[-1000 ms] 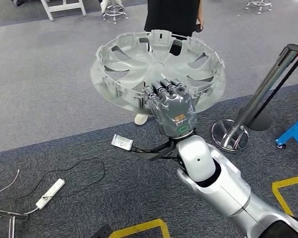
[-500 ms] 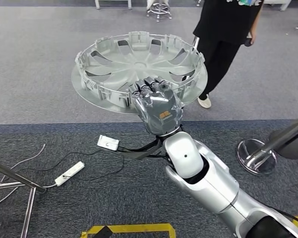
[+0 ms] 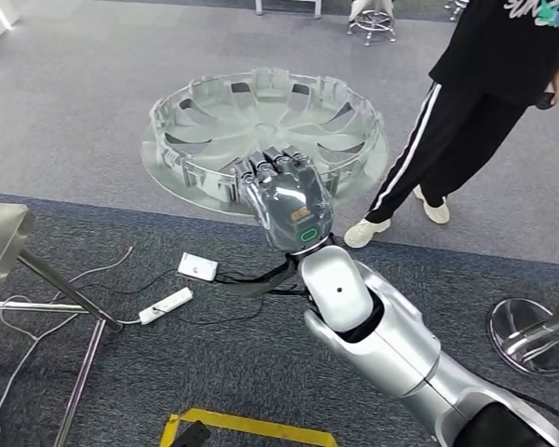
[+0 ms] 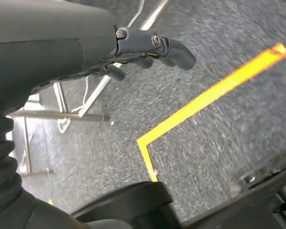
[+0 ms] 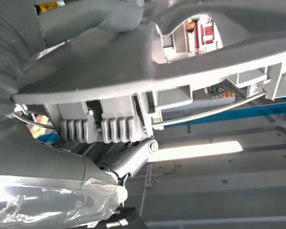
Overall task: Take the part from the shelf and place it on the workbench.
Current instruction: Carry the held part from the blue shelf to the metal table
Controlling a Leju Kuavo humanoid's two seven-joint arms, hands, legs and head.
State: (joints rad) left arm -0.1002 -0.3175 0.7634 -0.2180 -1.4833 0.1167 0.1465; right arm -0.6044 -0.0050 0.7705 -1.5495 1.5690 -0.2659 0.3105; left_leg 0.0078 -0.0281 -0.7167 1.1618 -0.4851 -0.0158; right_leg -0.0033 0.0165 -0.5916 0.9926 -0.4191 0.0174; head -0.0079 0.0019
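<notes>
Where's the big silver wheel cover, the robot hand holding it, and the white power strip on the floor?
wheel cover [image 3: 263, 121]: head view, centre hub of its inner face.
right hand [image 3: 291, 207]: head view, back of the hand.
power strip [image 3: 166, 305]: head view, middle of its body.

One silver wheel cover [image 3: 263, 130]; two robot hands, the right hand [image 3: 287, 200] and the left hand [image 4: 98, 47]; one person [image 3: 473, 102]; one white power strip [image 3: 166, 304]; one small white box [image 3: 197, 267]; one stanchion base [image 3: 530, 337].
</notes>
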